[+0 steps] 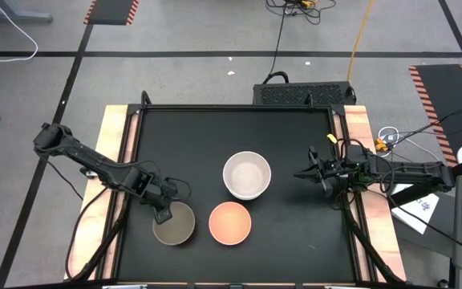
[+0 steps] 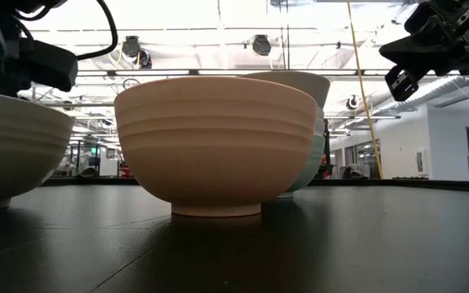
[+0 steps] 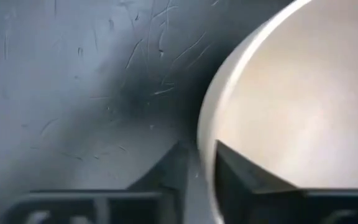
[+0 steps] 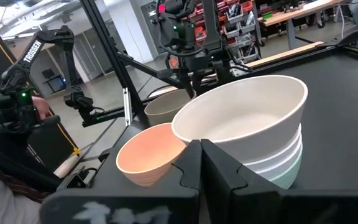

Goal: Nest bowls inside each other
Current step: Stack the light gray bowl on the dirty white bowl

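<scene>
Partway through a stacking job on the black counter (image 1: 215,128): a white bowl (image 1: 247,175) tops a stack standing near the middle, with at least one more white rim and a mint green bowl (image 4: 288,176) visible beneath it from the right wrist camera (exactly how many sit inside the stack cannot be told). Two bowls are not yet nested: a peach-orange bowl (image 1: 229,223) just in front of the stack, and an olive-grey bowl (image 1: 173,222) beside that, toward the left arm.

The left tool (image 1: 164,214) sits at the olive-grey bowl's rim, its two fingers pinched on the wall, one inside and one outside, as the left wrist camera shows. The right tool (image 1: 311,172) hangs closed and empty over the counter's right side, apart from the stack.

The count, as far as can be seen: one stack showing three bowls at least, plus two single bowls. By this reckoning the job is more than half done, with the olive-grey and peach-orange bowls left to go in.
</scene>
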Motion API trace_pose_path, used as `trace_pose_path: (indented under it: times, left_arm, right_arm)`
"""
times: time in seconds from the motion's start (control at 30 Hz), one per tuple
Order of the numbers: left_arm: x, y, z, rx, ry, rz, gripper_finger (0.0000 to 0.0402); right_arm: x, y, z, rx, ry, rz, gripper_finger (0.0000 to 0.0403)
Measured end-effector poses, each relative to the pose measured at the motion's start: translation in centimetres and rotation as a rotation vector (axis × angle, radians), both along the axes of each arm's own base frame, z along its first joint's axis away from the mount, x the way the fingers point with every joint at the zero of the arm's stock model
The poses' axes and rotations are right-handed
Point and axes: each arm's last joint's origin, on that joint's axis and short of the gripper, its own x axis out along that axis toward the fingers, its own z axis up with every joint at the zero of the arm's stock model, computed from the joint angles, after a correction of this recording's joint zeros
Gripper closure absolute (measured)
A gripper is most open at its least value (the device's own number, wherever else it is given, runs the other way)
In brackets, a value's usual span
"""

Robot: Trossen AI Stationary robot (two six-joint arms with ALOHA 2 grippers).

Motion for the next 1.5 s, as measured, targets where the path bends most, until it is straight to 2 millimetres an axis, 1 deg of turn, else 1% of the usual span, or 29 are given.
trace_pose_path:
  times: [0.07, 0.1, 0.43, 0.63, 0.77, 0.87, 1.0, 1.07, 1.17, 1.27, 1.37, 1.43, 1.5]
  left_arm:
    - [0.1, 0.0, 0.0, 0.016, -0.016, -0.020, 0.0384]
    - [0.1, 0.0, 0.0, 0.019, -0.027, -0.031, 0.0390]
    - [1.2, -0.1, 0.5, 0.108, -0.191, -0.102, 0.0394]
    - [2.2, -0.1, 1.1, 0.140, -0.329, -0.153, 0.0395]
    - [2.8, 0.3, 1.9, 0.173, -0.424, -0.176, 0.0397]
    - [3.2, 1.0, 2.7, 0.198, -0.512, -0.185, 0.0396]
    - [4.0, 2.3, 4.2, 0.230, -0.660, -0.168, 0.0397]
    - [4.3, 3.2, 4.7, 0.240, -0.678, -0.154, 0.0397]
    - [5.0, 4.4, 6.2, 0.261, -0.701, -0.142, 0.0397]
    - [5.6, 5.2, 8.2, 0.283, -0.745, -0.181, 0.0397]
    - [6.2, 5.8, 11.1, 0.325, -0.816, -0.205, 0.0397]
    - [6.4, 6.4, 12.7, 0.358, -0.823, -0.208, 0.0397]
    - [7.1, 7.1, 14.3, 0.384, -0.824, -0.200, 0.0397]
  right_arm:
    - [0.0, 0.0, 0.0, 0.000, 0.000, 0.000, 0.0403]
    - [0.0, 0.0, 0.0, 0.000, 0.000, 0.000, 0.0403]
    - [0.0, 0.0, -0.2, -0.028, -0.001, 0.002, 0.0403]
    - [0.1, 0.0, -1.5, -0.001, -0.023, -0.003, 0.0403]
    - [0.1, 0.0, -2.3, 0.027, -0.043, -0.004, 0.0403]
    - [0.1, 0.0, -2.2, 0.024, -0.061, -0.004, 0.0403]
    - [0.1, 0.0, -2.2, 0.007, -0.070, -0.003, 0.0403]
    - [0.1, 0.0, -2.2, 0.000, -0.072, -0.003, 0.0403]
    - [0.1, 0.0, -2.2, 0.000, -0.072, -0.003, 0.0403]
    - [0.1, 0.0, -2.2, 0.000, -0.072, -0.003, 0.0403]
    - [0.1, 0.0, -2.2, -0.001, -0.071, -0.002, 0.0403]
    - [0.1, 0.0, -2.2, -0.002, -0.071, -0.001, 0.0403]
    - [0.1, 0.0, -2.2, -0.004, -0.072, -0.001, 0.0403]
